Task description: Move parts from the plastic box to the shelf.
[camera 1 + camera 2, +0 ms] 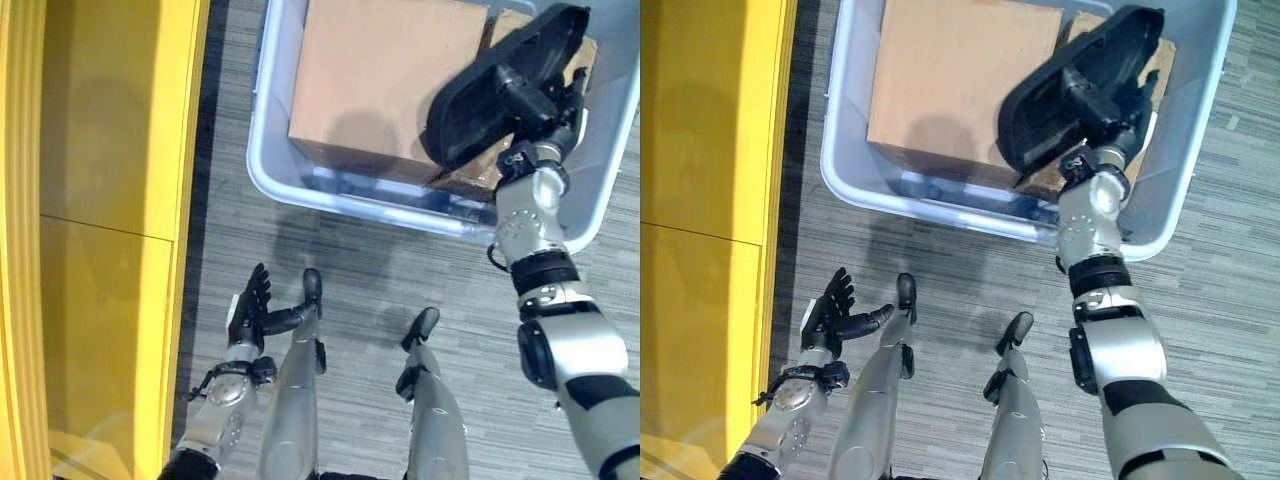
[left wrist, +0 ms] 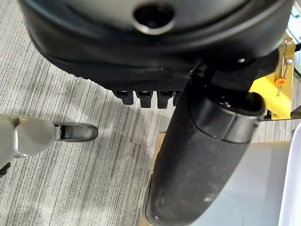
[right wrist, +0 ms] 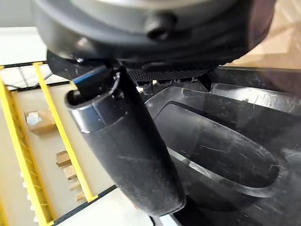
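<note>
the right hand (image 1: 1118, 125) grips a large black moulded plastic part (image 1: 505, 85), held above the pale grey plastic box (image 1: 265, 170) beside a brown cardboard box (image 1: 385, 75). lift it clear of the rim, then swing left toward the yellow shelf (image 1: 100, 230). the left hand (image 1: 250, 305) hangs open, low on the near left.

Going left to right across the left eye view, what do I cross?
Yellow shelf → left hand, open above the grey floor → plastic box with the cardboard box inside → black part held up by the right hand.
</note>
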`<state>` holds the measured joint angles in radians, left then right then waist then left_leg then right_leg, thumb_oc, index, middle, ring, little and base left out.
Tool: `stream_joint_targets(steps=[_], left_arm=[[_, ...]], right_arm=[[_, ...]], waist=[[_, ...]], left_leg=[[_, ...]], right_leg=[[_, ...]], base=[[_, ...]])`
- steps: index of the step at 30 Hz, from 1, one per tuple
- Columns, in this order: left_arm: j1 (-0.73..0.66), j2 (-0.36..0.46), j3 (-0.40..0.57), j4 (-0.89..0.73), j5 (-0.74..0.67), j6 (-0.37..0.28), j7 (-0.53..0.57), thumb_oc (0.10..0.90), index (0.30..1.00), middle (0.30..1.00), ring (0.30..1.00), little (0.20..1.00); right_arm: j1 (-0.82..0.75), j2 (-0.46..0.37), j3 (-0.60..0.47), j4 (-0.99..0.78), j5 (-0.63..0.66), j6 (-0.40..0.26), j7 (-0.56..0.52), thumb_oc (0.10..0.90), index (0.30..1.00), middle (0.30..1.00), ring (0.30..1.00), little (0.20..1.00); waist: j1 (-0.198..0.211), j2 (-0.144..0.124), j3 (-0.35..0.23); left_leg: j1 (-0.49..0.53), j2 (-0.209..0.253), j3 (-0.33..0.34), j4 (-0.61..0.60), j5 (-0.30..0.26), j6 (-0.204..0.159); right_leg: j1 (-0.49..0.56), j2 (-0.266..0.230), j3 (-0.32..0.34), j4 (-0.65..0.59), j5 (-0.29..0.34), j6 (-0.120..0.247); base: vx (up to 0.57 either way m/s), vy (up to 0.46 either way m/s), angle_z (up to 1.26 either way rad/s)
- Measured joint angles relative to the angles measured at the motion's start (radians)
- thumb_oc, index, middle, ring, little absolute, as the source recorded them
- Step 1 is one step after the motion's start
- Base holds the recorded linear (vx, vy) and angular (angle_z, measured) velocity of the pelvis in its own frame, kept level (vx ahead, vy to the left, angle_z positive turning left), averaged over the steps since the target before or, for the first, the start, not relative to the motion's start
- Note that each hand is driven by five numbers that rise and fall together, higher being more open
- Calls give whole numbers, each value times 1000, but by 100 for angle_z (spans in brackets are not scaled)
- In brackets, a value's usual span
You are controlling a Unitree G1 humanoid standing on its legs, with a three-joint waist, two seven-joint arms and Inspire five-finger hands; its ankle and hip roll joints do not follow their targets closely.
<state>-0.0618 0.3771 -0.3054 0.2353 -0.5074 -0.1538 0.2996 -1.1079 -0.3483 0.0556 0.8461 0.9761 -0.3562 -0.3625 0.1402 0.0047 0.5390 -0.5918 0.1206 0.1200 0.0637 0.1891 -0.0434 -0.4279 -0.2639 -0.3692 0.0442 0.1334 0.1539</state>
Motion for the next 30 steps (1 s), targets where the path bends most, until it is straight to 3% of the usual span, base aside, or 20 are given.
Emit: stream_joint_targets(steps=[9, 17, 21, 25, 26, 30], left_arm=[[-6, -1, -6, 1, -1, 1, 26, 900, 1000, 1000, 1000, 1000], [-9, -4, -4, -2, 0, 2, 46, 900, 1000, 1000, 1000, 1000], [-7, -3, -2, -4, 0, 3, 46, 900, 1000, 1000, 1000, 1000], [4, 0, 22, -12, 2, 3, 46, 900, 1000, 1000, 1000, 1000], [9, 0, 38, -25, 3, 3, 46, 900, 1000, 1000, 1000, 1000], [16, 1, 64, -55, 9, 3, 45, 900, 1000, 1000, 1000, 1000]], right_arm=[[53, 129, 25, -240, 27, -22, -76, 900, 1000, 1000, 1000, 1000], [148, 144, 126, -502, -80, -19, -105, 900, 1000, 1000, 1000, 1000], [205, 109, 144, -640, -219, 5, -121, 900, 1000, 1000, 1000, 1000], [241, -2, 185, -715, -469, 86, -153, 900, 1000, 1000, 1000, 1000], [242, -62, 190, -715, -611, 152, -172, 900, 1000, 1000, 1000, 1000], [241, -103, 184, -716, -764, 204, -170, 900, 1000, 1000, 1000, 1000]], waist=[[3, 0, 0], [0, 0, 0], [-14, -2, 1], [-36, -9, 2], [-47, -12, 2], [-66, -17, 3]], left_leg=[[0, -1, -6, -1, 3, 1], [0, -2, -4, -1, 4, 1], [5, -1, 0, -1, 5, 2], [27, 1, 9, -1, 5, 3], [42, 3, 10, -1, 5, 4], [59, 14, 13, -2, 7, 2]], right_leg=[[2, -2, -4, 6, -2, 1], [1, -4, -4, 11, -4, 1], [1, -5, -1, 17, -4, 1], [12, -5, 8, 24, -4, 1], [24, -3, 10, 25, -4, 1], [37, 8, 20, 24, -3, -2]], base=[[2, 16, 1], [0, 0, 0], [-2, 2, -1], [-10, -7, -7], [-15, -10, -7], [-20, -6, -7]])
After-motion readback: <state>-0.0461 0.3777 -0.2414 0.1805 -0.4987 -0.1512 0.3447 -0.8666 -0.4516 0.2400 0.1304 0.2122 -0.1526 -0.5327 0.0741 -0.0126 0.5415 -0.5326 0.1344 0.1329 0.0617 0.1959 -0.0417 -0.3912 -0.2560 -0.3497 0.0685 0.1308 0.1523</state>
